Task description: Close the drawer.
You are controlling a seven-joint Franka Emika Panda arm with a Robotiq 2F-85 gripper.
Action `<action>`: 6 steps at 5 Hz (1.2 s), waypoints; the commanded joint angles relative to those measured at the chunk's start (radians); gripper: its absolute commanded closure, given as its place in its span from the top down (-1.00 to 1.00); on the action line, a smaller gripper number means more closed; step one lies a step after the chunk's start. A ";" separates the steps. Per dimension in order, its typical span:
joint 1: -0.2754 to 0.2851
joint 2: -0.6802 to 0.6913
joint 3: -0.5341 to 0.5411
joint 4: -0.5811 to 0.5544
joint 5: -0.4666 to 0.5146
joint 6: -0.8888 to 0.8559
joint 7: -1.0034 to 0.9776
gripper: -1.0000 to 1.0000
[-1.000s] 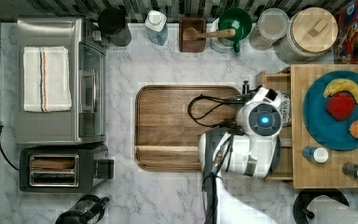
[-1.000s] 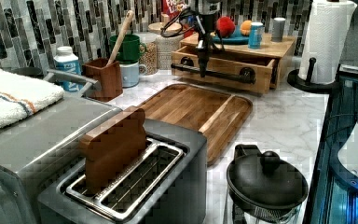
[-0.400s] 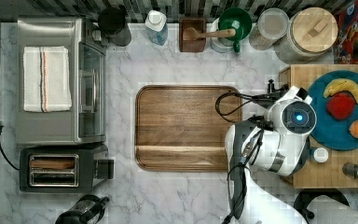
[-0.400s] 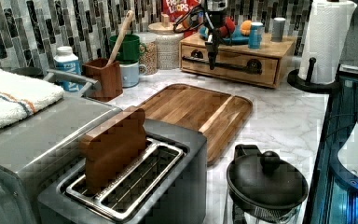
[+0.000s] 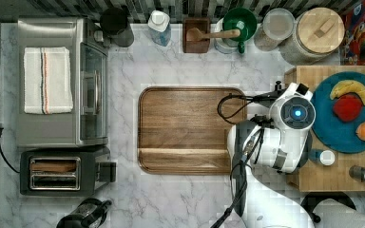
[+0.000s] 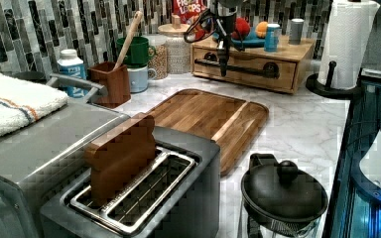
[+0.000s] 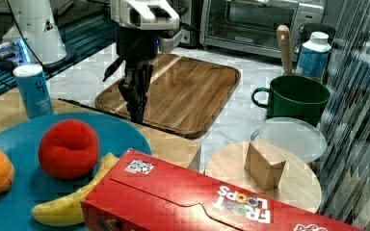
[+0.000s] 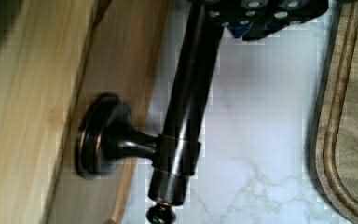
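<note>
Drawer [image 6: 245, 67] flush, end effector [image 6: 222, 62] at handle [image 8: 186, 98]

A pale, matt light-wood drawer front [image 8: 32, 107] is carrying a glossy dark bronze metal bar handle [image 8: 186, 98]. The white veined marble counter [image 8: 256, 154] is showing a smooth sheen, and the dark brown rounded-corner wooden board [image 5: 190, 128] is looking satiny, its grain streaking lengthwise.

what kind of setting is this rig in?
Looks like a kitchen counter, possibly a mock-up. Cues: a toaster and toaster oven on a marble worktop, a wooden cutting board, and a plate of fruit beside a cereal box.
</note>
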 commanded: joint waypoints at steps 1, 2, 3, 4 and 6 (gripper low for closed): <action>-0.096 0.018 -0.123 0.151 -0.068 0.021 -0.027 -1.00; -0.084 -0.001 -0.123 0.132 -0.050 0.001 -0.015 -1.00; -0.072 -0.015 -0.127 0.116 -0.063 -0.007 0.003 -1.00; -0.071 -0.015 -0.128 0.115 -0.063 -0.007 0.003 -1.00; -0.063 -0.015 -0.136 0.115 -0.059 -0.006 0.001 -1.00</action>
